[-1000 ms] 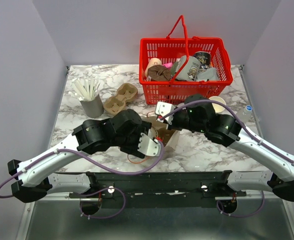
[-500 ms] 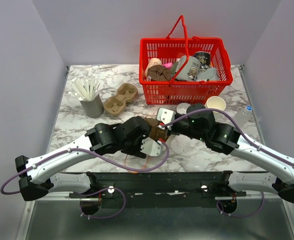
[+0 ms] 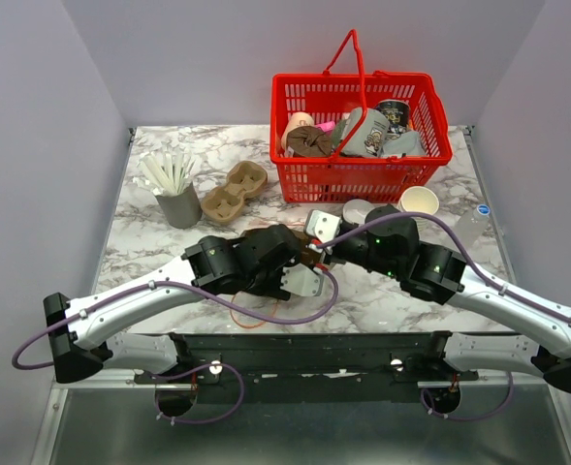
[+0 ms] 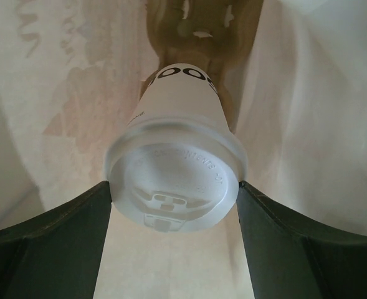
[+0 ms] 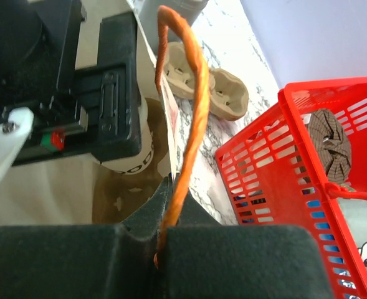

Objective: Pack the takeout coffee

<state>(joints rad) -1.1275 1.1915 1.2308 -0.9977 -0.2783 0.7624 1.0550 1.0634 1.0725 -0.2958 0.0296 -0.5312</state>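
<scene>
— Left fingers grasp the cup at its lid, one on each side. They stand wide only because the lid is wide.
— And where is the cup?
— Down inside the bag, upright, lid up, with paper walls close on its left and right. Its base looks near the brown cup carrier in the bag; whether it touches, I cannot tell.
— What are the right fingers doing?
— They are clenched on the orange handle at the bag's rim. I judge this holds the mouth open and steadies the bag on the desk, so the left fingers can reach in.
— How far along?
— Nearly done, I think. The cup needs setting into the carrier, then the left fingers release it and lift straight out.
— Any risk?
— The walls are soft. Dragging one on the way out could tip the cup.
</scene>
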